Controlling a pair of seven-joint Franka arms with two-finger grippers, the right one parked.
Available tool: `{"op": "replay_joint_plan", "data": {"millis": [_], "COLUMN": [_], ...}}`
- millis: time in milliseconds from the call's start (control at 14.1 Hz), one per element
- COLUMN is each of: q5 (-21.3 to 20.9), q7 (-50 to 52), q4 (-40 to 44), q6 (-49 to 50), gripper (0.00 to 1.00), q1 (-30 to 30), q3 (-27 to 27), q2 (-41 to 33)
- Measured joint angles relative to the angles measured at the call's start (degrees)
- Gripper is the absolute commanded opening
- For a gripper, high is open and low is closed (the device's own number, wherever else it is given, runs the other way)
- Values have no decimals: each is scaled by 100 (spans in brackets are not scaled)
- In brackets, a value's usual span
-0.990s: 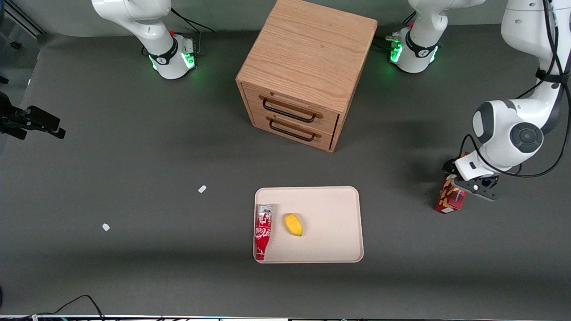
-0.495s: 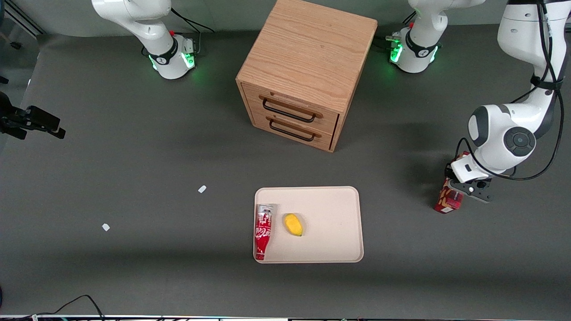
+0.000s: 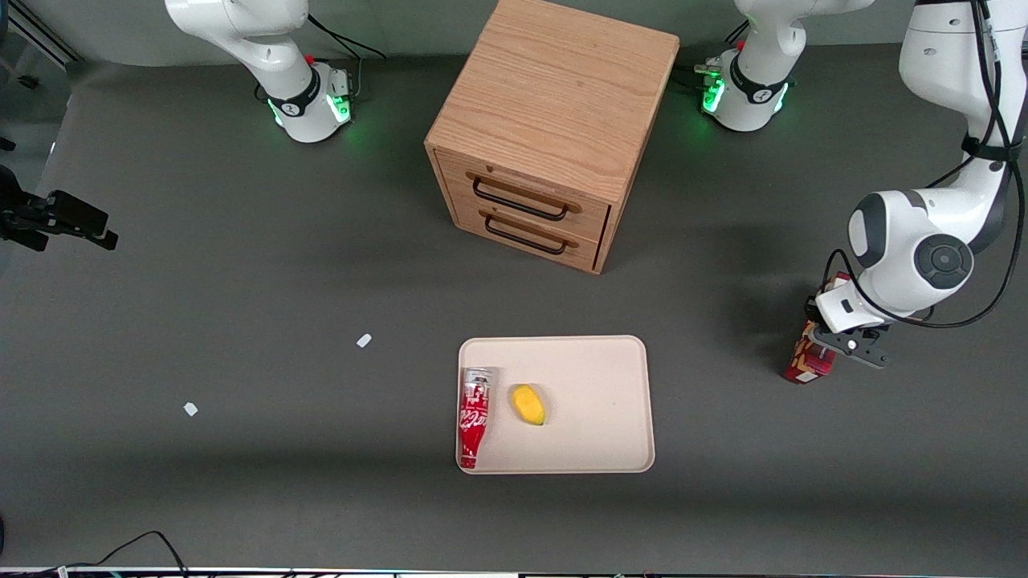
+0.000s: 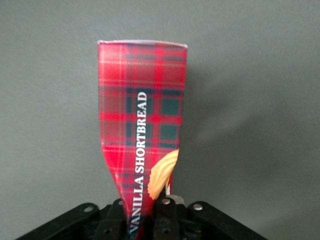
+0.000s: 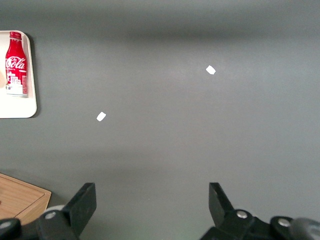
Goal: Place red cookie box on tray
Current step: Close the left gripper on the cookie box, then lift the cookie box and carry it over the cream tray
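Note:
The red cookie box (image 3: 805, 360) lies on its long narrow side on the dark table toward the working arm's end, well apart from the beige tray (image 3: 610, 377). My left gripper (image 3: 831, 341) comes down on the middle of the box's length and is shut on it. In the left wrist view the tartan box (image 4: 142, 125) runs out from between the black fingers (image 4: 167, 215), pinched narrow at the gripper (image 4: 147, 212). The wrist hides the box's middle in the front view.
A red cola bottle (image 3: 474, 416) and a yellow fruit (image 3: 528, 404) lie in the tray's half nearer the parked arm. A wooden two-drawer cabinet (image 3: 554, 120) stands farther from the camera than the tray. Two white scraps (image 3: 364, 340) (image 3: 190, 409) lie on the table.
The wrist has come down a little over the box and covers about as much of it as before. The box stays at the same spot on the table.

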State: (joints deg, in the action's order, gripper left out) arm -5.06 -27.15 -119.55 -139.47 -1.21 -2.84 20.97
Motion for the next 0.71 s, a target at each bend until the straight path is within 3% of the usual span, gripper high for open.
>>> {"op": "replay_joint_plan", "data": {"millis": [354,707], "q5": [262,347], "q7": [253,2020], "q4": [1352,3037], "q6": [1847,3540], "gripper": [0,0], "q1": [92,512], "q3": [22,415], "q2": [-160,-192]}}
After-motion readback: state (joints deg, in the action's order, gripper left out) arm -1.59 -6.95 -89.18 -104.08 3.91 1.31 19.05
